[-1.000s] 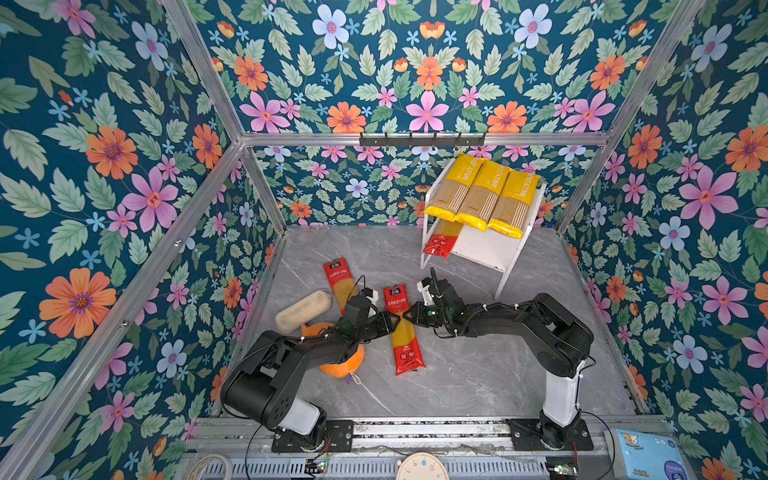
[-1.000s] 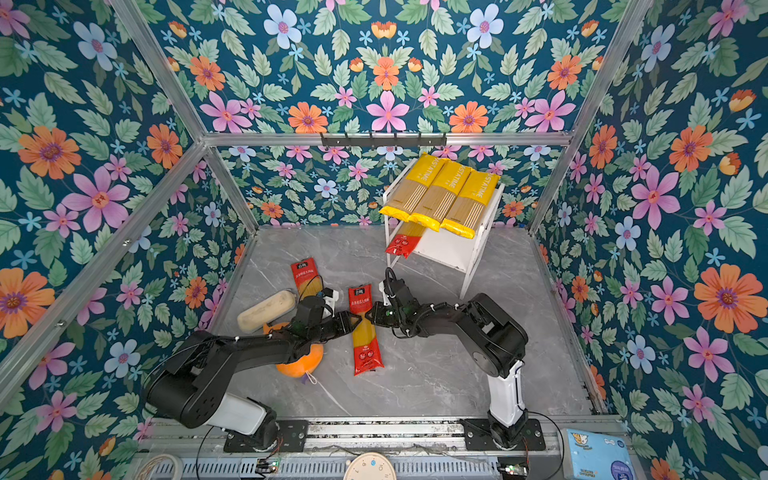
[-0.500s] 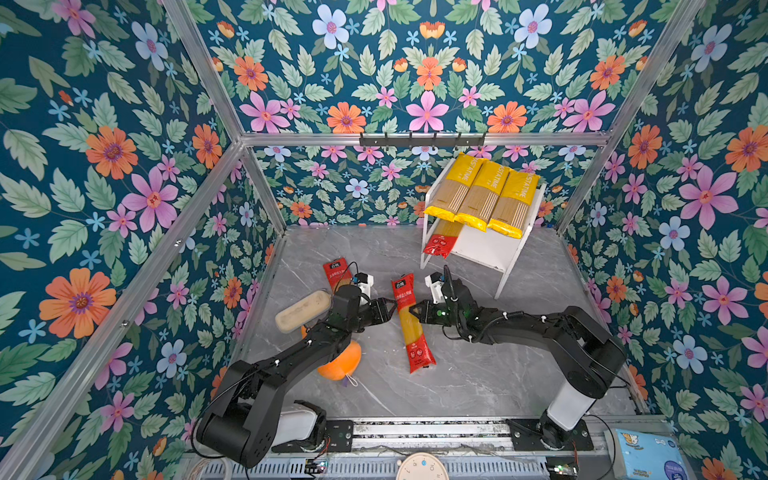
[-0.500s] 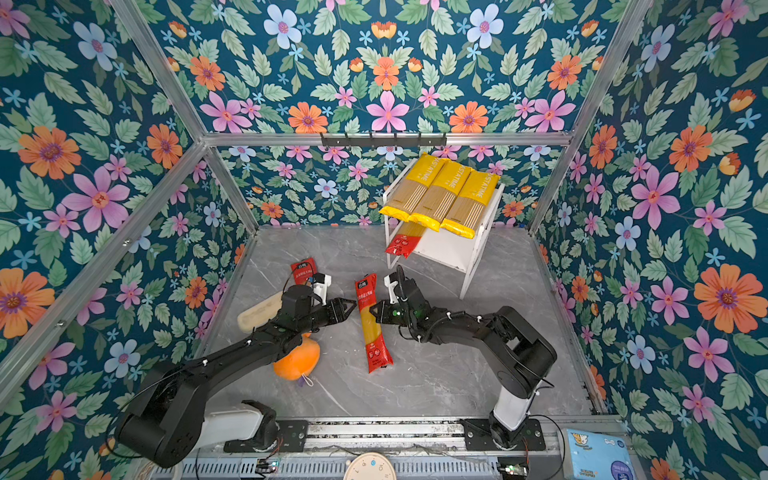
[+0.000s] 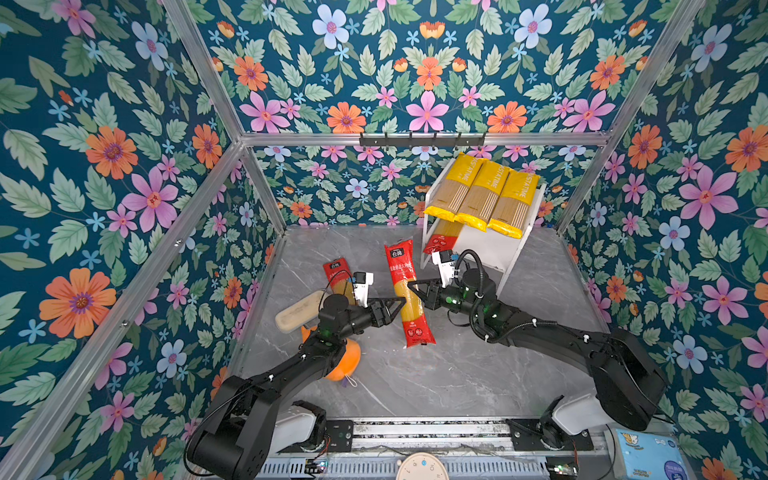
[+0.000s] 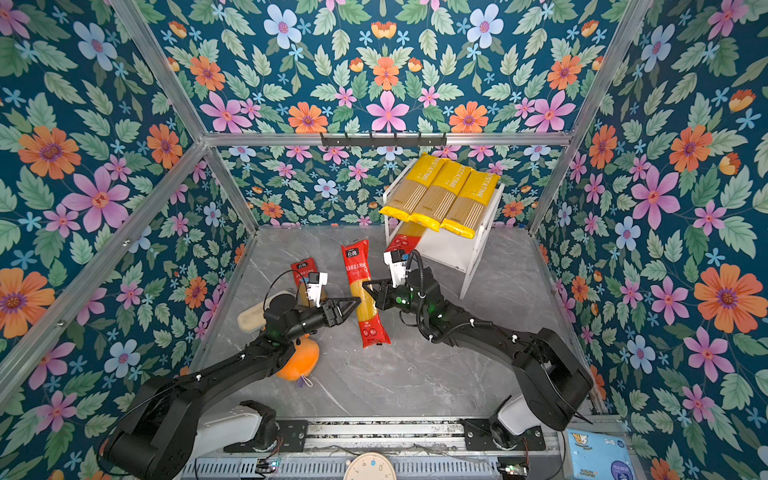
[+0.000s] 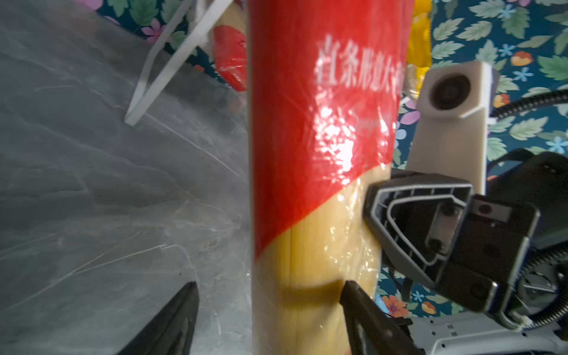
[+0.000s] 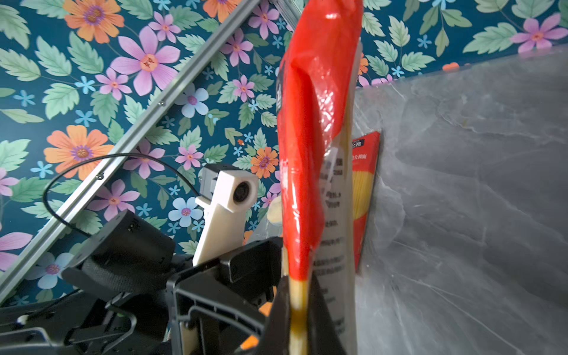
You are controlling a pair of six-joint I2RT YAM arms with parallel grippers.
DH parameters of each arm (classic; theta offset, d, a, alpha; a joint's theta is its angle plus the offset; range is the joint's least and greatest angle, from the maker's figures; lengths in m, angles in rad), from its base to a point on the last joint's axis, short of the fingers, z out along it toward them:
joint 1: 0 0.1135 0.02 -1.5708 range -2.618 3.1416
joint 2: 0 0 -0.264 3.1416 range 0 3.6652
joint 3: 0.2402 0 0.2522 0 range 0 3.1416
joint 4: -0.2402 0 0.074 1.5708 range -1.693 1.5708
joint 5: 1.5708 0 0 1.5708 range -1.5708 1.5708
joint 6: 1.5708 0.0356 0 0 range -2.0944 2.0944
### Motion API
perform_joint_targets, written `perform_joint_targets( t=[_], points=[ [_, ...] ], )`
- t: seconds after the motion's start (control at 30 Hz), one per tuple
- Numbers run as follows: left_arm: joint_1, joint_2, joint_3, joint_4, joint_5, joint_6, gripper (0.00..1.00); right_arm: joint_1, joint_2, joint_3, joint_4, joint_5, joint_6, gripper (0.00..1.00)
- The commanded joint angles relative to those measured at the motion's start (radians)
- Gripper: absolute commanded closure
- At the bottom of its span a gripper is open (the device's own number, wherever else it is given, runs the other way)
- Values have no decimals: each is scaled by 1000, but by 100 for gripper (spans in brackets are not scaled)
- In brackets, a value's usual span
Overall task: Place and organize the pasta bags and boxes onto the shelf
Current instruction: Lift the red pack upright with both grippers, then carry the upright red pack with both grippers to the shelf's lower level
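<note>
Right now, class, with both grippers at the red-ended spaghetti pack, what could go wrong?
The right gripper pinches the red-ended spaghetti pack only by one edge; with the left gripper open, it may swing or slip. The shelf has its top full of yellow PASTATIME packs, so the pack might catch the frame going in below.

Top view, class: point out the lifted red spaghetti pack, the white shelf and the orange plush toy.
lifted red spaghetti pack (image 5: 412,312): a top view, on its clear noodle-filled middle.
white shelf (image 5: 490,247): a top view, on its bare lower board.
orange plush toy (image 5: 351,360): a top view, on its orange body.
</note>
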Motion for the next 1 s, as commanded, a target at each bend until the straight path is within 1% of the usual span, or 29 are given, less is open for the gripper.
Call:
perform_joint_targets(
  t=[0.0,0.17,0.3,0.47,0.67,0.83,0.97],
  points=[
    [-19,-13,-1,112,43,-17,23,0,-30,18,198,-52,-7,100],
    [-22,-6,-7,204,65,-46,26,1,-60,16,258,-105,26,100],
    [-25,27,4,313,88,-107,31,-1,-67,8,307,-134,68,100],
    [-48,57,19,352,94,-127,41,-12,-67,-29,365,-108,115,100],
    [-67,69,15,345,86,-126,58,-14,-76,-55,309,-52,125,99],
    [-70,86,16,321,75,-143,71,-16,-72,-114,318,-12,147,84],
    [-70,103,12,302,75,-144,76,-18,-97,-206,332,26,165,72]
  ],
)
